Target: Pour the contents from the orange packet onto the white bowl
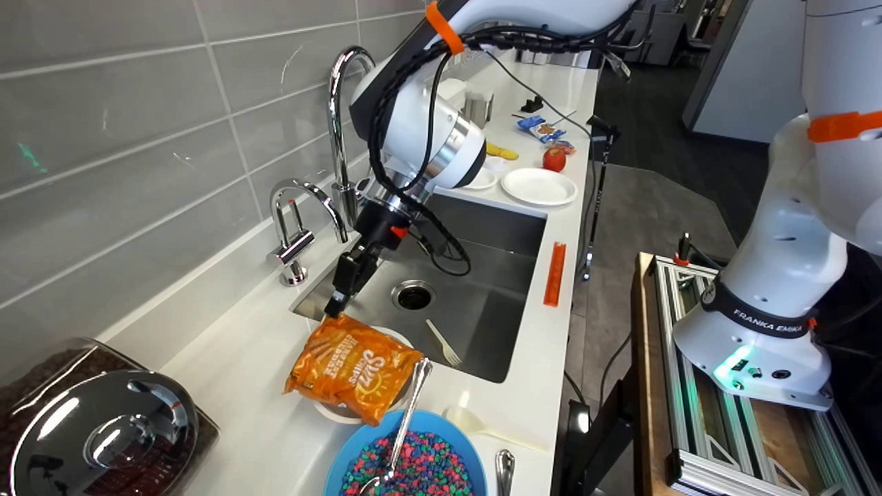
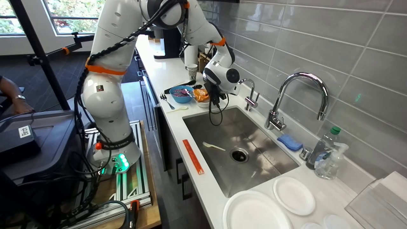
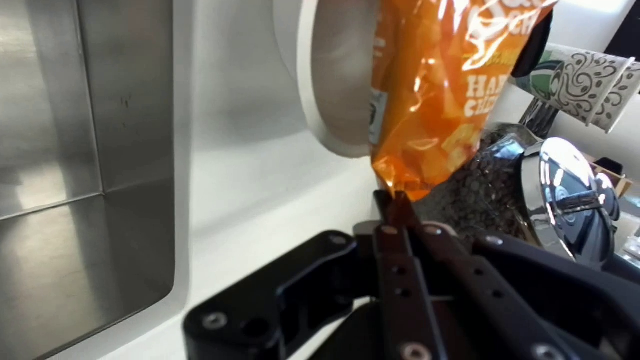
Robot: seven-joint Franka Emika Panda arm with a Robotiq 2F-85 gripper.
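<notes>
The orange packet (image 1: 355,365) is a crinkly snack bag. It hangs from my gripper (image 1: 335,308) above the white bowl (image 1: 335,414) and covers much of it in an exterior view. My gripper also shows in the wrist view (image 3: 392,196), its fingertips shut on a corner of the packet (image 3: 435,105). The white bowl's rim (image 3: 306,85) shows beside and below the packet there. In an exterior view the packet (image 2: 201,95) appears over the white bowl (image 2: 203,104), beside the sink. The packet's opening and any contents in the white bowl cannot be made out.
A blue bowl (image 1: 335,463) with colourful bits and a spoon (image 1: 406,417) stands right beside the white bowl. The sink (image 1: 475,289) with faucets is on the other side. A clear container with a shiny lid (image 1: 103,441) stands near the wall. Plates (image 1: 539,186) lie beyond the sink.
</notes>
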